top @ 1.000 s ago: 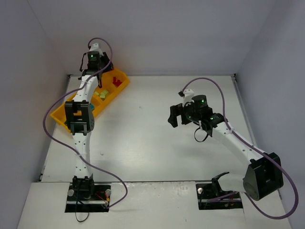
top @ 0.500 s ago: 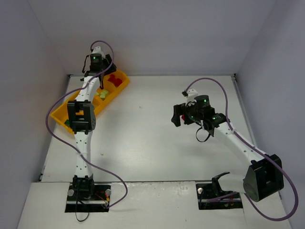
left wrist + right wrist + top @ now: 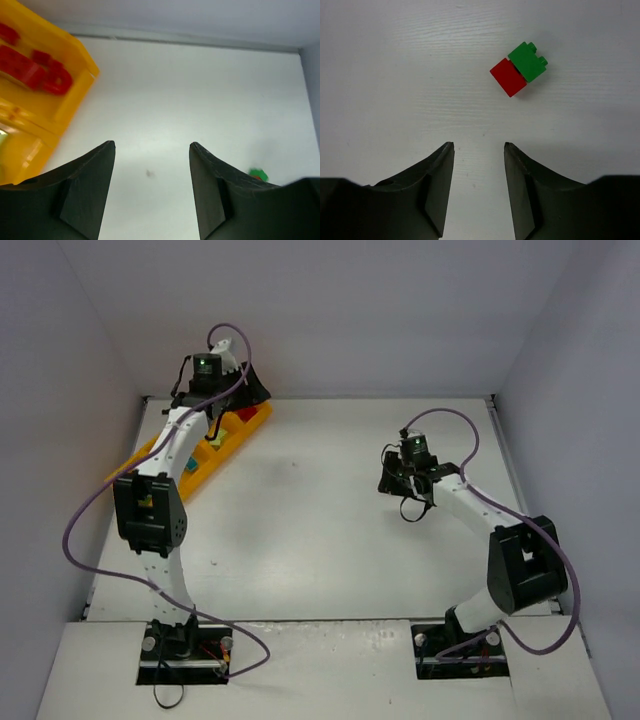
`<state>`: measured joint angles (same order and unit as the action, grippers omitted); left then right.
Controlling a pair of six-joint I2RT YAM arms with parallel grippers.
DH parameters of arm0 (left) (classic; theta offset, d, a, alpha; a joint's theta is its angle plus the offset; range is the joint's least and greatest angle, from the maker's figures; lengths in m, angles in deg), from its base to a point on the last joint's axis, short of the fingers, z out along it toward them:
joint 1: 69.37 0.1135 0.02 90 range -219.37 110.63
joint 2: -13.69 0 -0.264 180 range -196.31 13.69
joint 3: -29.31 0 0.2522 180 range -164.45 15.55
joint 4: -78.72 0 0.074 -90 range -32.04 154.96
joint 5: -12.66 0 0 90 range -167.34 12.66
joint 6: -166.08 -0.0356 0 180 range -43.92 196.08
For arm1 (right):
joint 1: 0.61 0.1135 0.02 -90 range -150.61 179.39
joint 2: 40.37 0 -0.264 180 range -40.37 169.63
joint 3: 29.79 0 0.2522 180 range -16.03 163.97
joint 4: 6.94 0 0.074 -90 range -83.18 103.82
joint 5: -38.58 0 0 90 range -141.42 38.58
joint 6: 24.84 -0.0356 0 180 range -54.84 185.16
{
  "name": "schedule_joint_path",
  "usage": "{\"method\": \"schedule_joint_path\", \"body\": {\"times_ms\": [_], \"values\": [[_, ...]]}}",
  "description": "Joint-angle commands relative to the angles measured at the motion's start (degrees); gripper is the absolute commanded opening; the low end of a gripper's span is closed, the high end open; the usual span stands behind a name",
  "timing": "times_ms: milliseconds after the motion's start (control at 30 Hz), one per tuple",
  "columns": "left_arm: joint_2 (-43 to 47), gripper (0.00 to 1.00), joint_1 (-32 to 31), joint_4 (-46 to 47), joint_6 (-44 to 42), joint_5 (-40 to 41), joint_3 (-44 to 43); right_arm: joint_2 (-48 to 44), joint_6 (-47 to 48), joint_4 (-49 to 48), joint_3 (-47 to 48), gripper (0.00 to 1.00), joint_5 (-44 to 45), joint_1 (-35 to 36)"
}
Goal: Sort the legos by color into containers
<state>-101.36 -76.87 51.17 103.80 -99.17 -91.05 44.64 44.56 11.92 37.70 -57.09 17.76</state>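
No legible writing in any view, no labels, brand marks, numbers or signs, orange-yellow tray [image 3: 75, 55] plain, red and green bricks [image 3: 518, 71] unmarked

The white flat table [image 3: 300, 530] has a matt surface with a faint wood-like grain, which shows in the right wrist view. Pale walls bound it on the left, far and right sides. A long orange-yellow plastic tray [image 3: 258, 422] lies directly on the table in the far left corner, set diagonally to the table edges. On the right half, well apart from the tray, a small red plastic brick [image 3: 508, 77] and a small green plastic brick [image 3: 528, 61] lie touching each other. Whether they are joined cannot be determined. A tiny dark speck [image 3: 148, 173] marks the bare surface in the left wrist view.
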Motion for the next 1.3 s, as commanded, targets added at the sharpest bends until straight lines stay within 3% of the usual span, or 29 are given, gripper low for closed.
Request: {"method": "schedule_joint_path", "body": {"times_ms": [0, 67, 167, 467, 967, 1267], "values": [[8.1, 0.55, -1.8, -3.0, 0.8, -4.6, 4.8, 3.6, -13.6, -0.2, 5.1, 0.43, 8.1, 1.2], [10.1, 0.55, -2.4, -3.9, 0.8, -5.7, 9.0, 5.6, -17.0, 0.3, 7.1, 0.51, 9.7, 2.0], [13.5, 0.55, -3.2, -6.0, 1.1, -6.3, 13.3, 9.6, -22.6, 0.7, 8.8, 0.55, 11.5, 2.5], [19.9, 0.55, -3.5, -9.7, 0.1, -7.6, 18.8, 16.7, -36.0, 2.3, 10.6, 0.52, 15.6, 2.5], [18.7, 0.55, -3.5, -8.9, 1.2, -11.2, 19.4, 20.6, -37.1, 5.0, 10.3, 0.59, 17.5, 0.3], [18.7, 0.55, -3.5, -8.5, 1.7, -11.8, 19.6, 23.2, -35.4, 5.2, 11.8, 0.55, 17.8, 0.2]]}}
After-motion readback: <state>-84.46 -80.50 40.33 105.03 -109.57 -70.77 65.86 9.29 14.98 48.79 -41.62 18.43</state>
